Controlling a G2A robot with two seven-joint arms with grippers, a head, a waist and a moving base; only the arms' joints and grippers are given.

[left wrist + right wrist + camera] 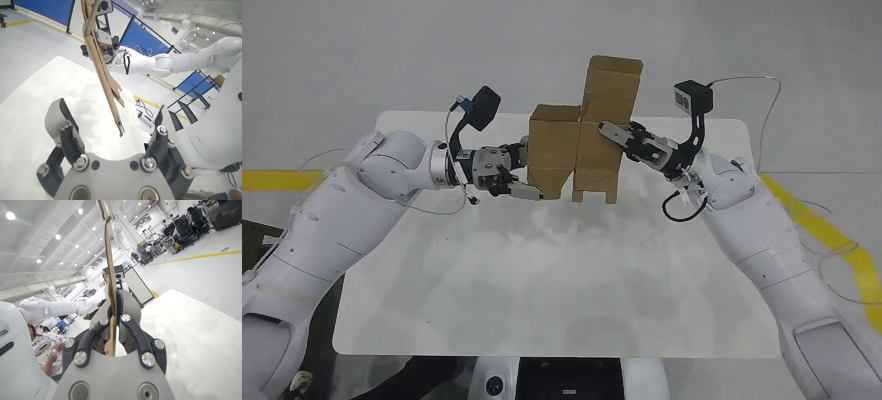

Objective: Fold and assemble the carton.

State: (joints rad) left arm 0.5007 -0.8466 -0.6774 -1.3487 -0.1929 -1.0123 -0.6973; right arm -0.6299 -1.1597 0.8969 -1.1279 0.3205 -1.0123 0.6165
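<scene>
- Over the upper middle of the top view, the flattened carton (582, 140) is held upright above the white tabletop (542, 290). Its brown face is toward the camera and its width runs across the frame from arm to arm. The right end effector (614, 131) comes in from the right of the frame and pinches the taller panel. The left end effector (522, 174) sits at the carton's left edge, low on the shorter panel.
- Left wrist view: the left end effector (112, 104) is spread wide and grips nothing. The carton (105, 75) shows edge-on as a thin slanting strip. Its free lower end lies between the two fingers (64, 115), touching neither, with the tabletop (28, 113) beyond. The right end effector (105, 43) clamps the carton's far end.
- Right wrist view: the right end effector (114, 308) is closed tight on the carton (109, 256), which rises edge-on from between its pads beside the tabletop (189, 332).
- Judgement: the left arm is the free one and straddles the sheet's plane. Closing on that near edge and drawing the layers apart looks like the move that would open the flat tube.
</scene>
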